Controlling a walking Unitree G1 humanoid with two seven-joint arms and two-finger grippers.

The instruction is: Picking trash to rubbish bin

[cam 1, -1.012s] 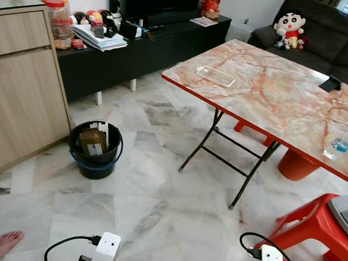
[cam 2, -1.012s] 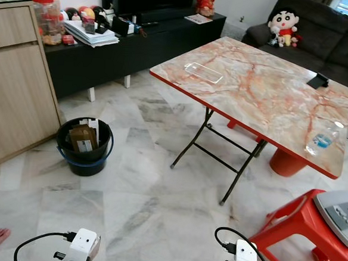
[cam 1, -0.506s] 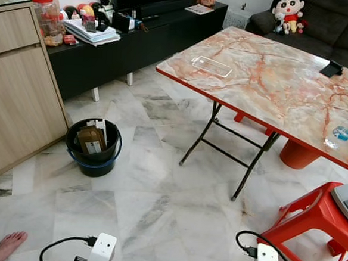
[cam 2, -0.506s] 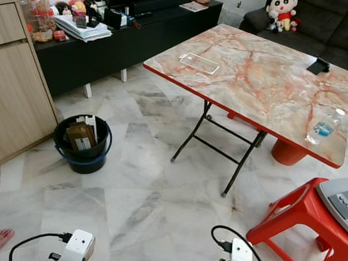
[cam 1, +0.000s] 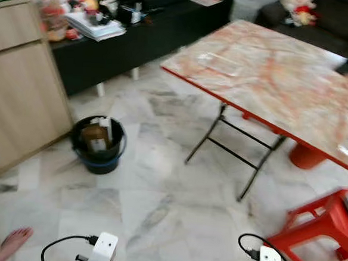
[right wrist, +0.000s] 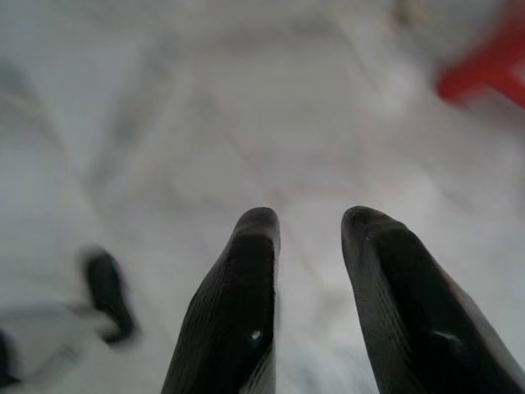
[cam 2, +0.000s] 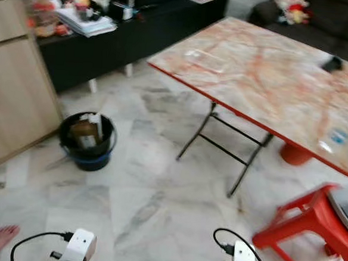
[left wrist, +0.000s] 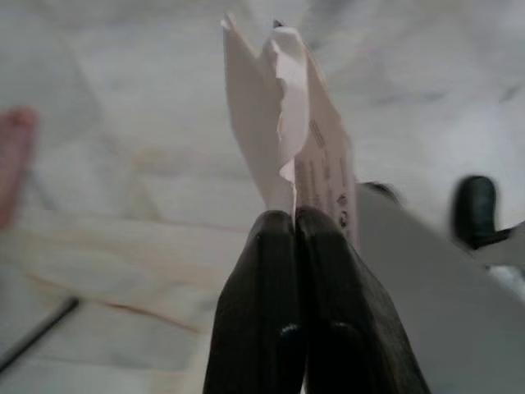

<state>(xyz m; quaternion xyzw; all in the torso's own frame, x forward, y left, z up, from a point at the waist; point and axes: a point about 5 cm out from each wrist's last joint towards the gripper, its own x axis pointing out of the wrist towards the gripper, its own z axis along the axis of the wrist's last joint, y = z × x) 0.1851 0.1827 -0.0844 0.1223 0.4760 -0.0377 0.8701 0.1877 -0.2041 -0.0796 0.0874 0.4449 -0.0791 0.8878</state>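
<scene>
Left eye view, blurred, looks down on a pale marble-tiled floor (cam 1: 156,207) with a broad open stretch between the robot and the black rubbish bin (cam 1: 97,146). The bin is round, with a blue band low on its wall, and stands just beside the light wooden cabinet (cam 1: 21,90); cardboard and paper scraps stick up inside it. To the right, the folding table (cam 1: 273,83) has a glossy orange-veined marble top with a red edge and thin crossed black legs, leaving open floor under it. A red plastic stool (cam 1: 316,230) stands near the right arm. A low black TV console (cam 1: 151,33) runs along the far wall. A person's bare foot (cam 1: 14,240) rests on the floor at the near left.

Both arms are held low, wrists at the frame's bottom edge. The left gripper (left wrist: 294,215) has its fingers clenched on a torn, creased piece of white paper (left wrist: 283,115) with small print, held above the floor. The right gripper (right wrist: 310,220) points down at the tiles, fingers released and apart.
</scene>
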